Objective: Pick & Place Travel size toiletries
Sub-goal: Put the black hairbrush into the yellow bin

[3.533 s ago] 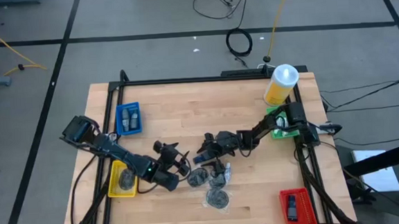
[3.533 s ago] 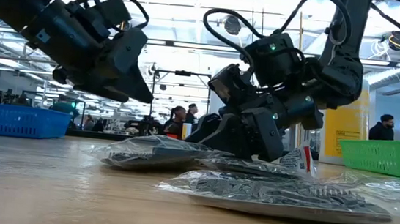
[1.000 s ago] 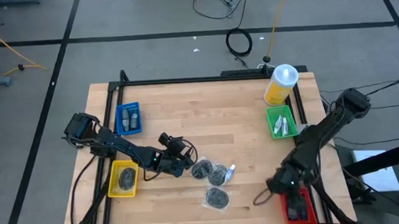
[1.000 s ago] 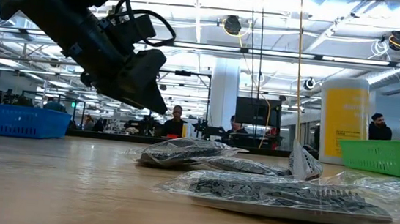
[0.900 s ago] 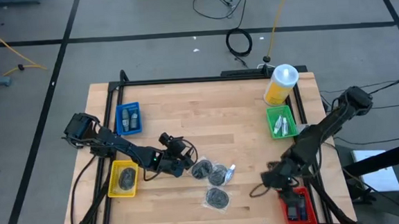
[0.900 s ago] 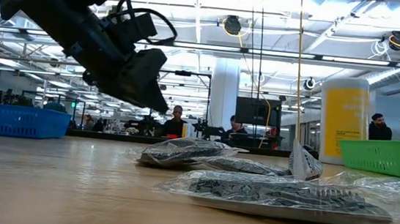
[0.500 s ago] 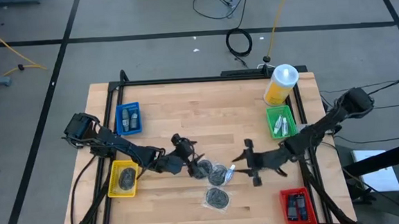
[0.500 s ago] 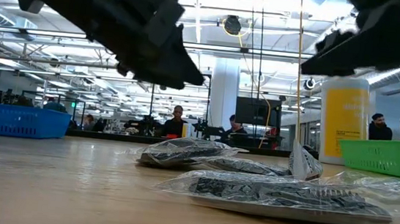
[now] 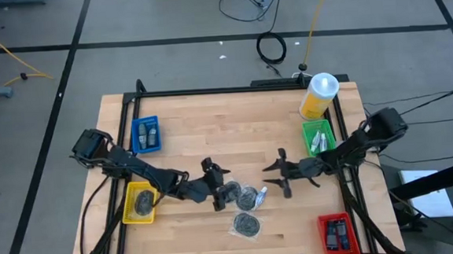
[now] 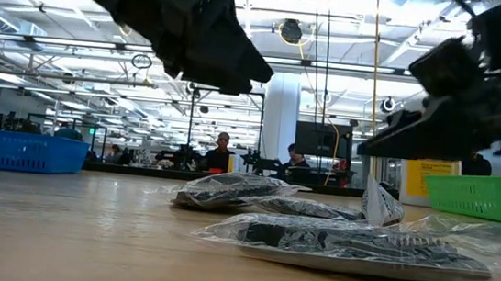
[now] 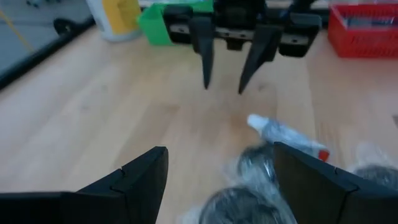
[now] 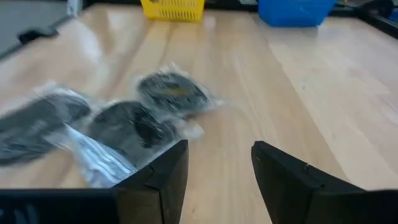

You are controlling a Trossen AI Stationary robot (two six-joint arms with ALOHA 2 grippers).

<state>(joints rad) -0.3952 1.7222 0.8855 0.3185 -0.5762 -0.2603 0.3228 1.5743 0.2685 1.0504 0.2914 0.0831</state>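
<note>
Toiletry tube [image 11: 283,133], lettering unreadable, lies between both open tools.

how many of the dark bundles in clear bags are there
4: three bagged bundles loose mid-table, and one in the yellow bin. More could be hidden under the left arm.
</note>
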